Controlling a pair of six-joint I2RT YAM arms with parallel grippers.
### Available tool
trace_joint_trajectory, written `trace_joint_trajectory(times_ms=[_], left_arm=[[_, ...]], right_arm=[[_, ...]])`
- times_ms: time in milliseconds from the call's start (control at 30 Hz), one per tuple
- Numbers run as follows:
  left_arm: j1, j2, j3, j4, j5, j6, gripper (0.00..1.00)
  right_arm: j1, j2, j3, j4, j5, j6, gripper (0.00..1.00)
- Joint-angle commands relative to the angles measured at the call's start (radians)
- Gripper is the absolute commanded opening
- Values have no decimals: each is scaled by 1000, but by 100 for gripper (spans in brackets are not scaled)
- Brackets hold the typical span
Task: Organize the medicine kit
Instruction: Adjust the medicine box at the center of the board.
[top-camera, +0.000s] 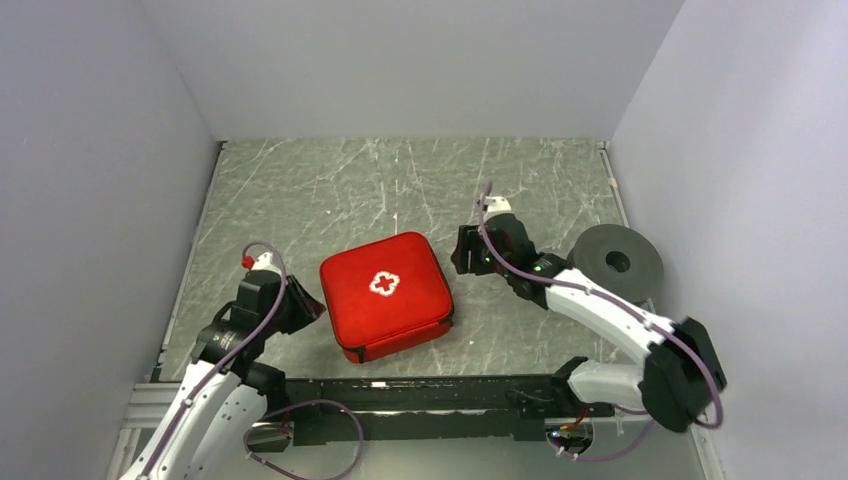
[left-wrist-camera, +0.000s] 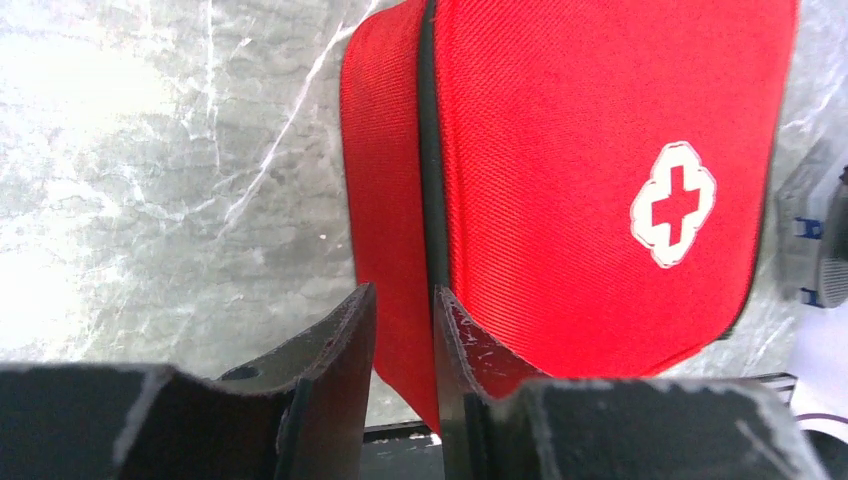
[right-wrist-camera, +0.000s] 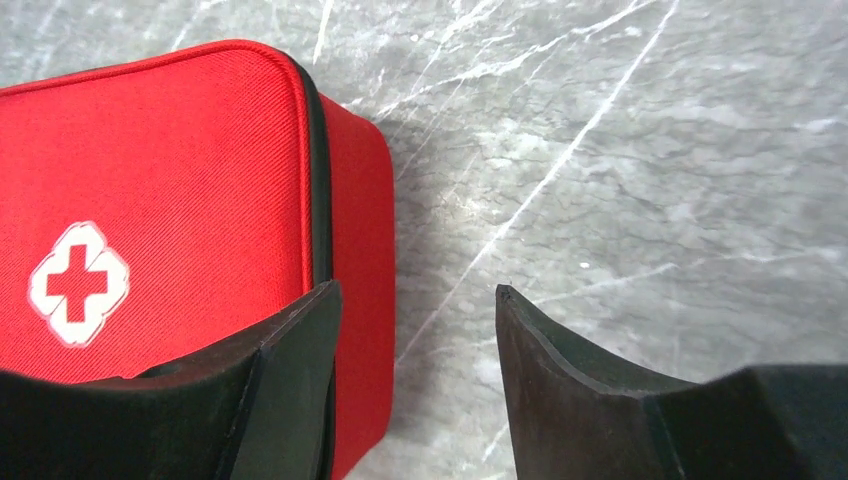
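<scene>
- Grey marbled worktop (top-camera: 400, 180), plain pale walls (top-camera: 400, 60) on three sides, arm bases along the bottom of the top view.
- left gripper (left-wrist-camera: 402, 295): jaws narrow, a thin slot between them, nothing visibly pinched. It points at the side of the medicine kit (left-wrist-camera: 580, 150), close to the dark zip seam (left-wrist-camera: 430, 150). Can't tell if the tips touch the fabric.
- right gripper (right-wrist-camera: 416, 290): jaws wide, holding nothing. The finger (right-wrist-camera: 290, 350) at lower left of the right wrist view sits over the kit's edge. The other one is over bare worktop.
- In the top view the kit lies centre frame, flat, lid up with the white cross (top-camera: 384, 284) showing, between the two grippers and just beside each.
- Kit looks shut all round; dark zip pulls show at its front corners in the top view.
- grey disc (top-camera: 618, 262) at right of the top view, behind the right arm, well apart from the kit.
- Step, my read: both grippers are flanking the shut kit, either squaring it up or getting set to work the zip. Can't say which.
- Next move likely calls for one gripper to steady the case while the other finds the zip pull. The soft shell will give and slide on the smooth top, so brace before pulling.
</scene>
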Motion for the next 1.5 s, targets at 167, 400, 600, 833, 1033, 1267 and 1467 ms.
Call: trace_joint_trajectory(times_ms=[167,400,600,833,1033,1267,1467], left_arm=[[-19,-2,131,-15,114,24,31],[-206,157,225,48,47,28,35],[-300,293,290,98,-5,30,39],[-301,392,280,164,17,42,41],[-301,392,249,178,22,43,42],[-299,386,250,169,17,50,42],[-299,382,250,167,10,54,43]], right_arm=[[77,-390,-139,-124,-5,-84,61],[344,-416,-111,-295,183,-12,63],[523,-424,-126,-337,321,128,64],[698,-219,-87,-395,552,259,65],[775,-66,-34,-480,708,404,65],[803,77,-15,-442,833,468,65],[811,178,14,-462,919,550,64]])
